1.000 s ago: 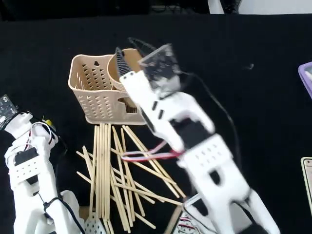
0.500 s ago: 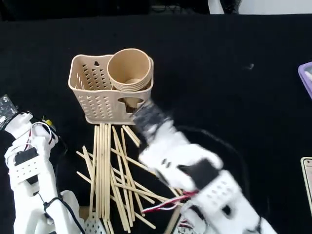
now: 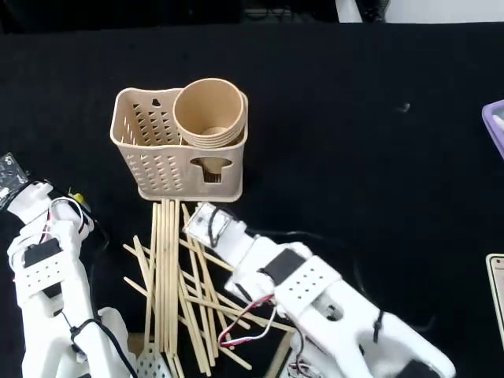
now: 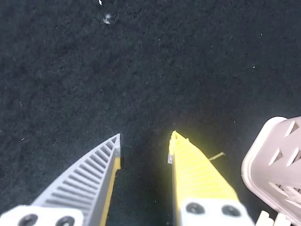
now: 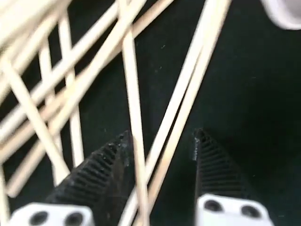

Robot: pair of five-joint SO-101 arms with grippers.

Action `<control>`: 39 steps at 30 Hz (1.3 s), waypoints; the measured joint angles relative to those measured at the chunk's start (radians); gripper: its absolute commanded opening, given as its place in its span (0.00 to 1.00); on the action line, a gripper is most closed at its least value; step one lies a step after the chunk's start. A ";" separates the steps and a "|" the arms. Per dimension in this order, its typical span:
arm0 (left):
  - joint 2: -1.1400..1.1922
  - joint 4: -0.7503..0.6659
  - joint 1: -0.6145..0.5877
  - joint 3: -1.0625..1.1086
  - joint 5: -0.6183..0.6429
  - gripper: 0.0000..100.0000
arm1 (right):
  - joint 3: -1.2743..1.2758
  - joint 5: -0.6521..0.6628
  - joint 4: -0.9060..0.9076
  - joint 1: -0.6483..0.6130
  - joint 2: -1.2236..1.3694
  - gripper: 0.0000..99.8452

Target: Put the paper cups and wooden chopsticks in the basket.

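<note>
No text, label, number or sign I can read from here. The basket [image 3: 157,150] and the paper cups [image 3: 209,112] show me no legible print. The pale card [image 3: 497,293] at the table's [image 3: 370,118] right edge has marks too small for me to make out.

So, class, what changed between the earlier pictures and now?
The right arm swung back from over the basket and came down over the wooden chopsticks, jaws open astride a few. The paper cups stayed in the basket; the left arm kept still.
</note>
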 measured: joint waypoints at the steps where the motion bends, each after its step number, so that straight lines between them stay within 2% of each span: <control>1: 0.000 0.000 0.000 0.000 0.000 0.17 | 0.002 0.026 0.000 0.014 0.017 0.14; 4: 0.000 0.000 0.000 0.000 0.000 0.17 | 0.002 0.097 0.000 0.080 0.054 0.00; 10: 0.000 0.000 0.000 0.000 0.000 0.17 | -0.009 0.170 0.012 0.239 0.057 0.01; 13: 0.000 0.000 0.000 0.000 0.000 0.17 | -0.038 0.212 0.109 0.287 0.055 0.01; 18: 0.000 0.000 0.000 0.000 0.000 0.17 | -0.098 0.318 0.318 0.379 -0.094 0.01; 21: 0.000 0.000 -0.002 0.000 0.000 0.17 | -0.098 0.377 0.347 0.433 -0.201 0.01; 27: 0.000 0.000 -0.002 0.000 0.000 0.17 | 0.043 0.423 0.272 0.410 -0.259 0.02; 32: 0.000 0.000 -0.002 0.000 0.000 0.17 | 0.057 0.482 0.250 0.408 -0.175 0.17; 35: 0.000 0.000 -0.002 0.000 0.000 0.17 | 0.046 0.470 0.247 0.408 -0.081 0.17; 39: 0.000 0.000 -0.002 0.000 0.000 0.17 | -0.049 0.384 0.241 0.356 0.012 0.16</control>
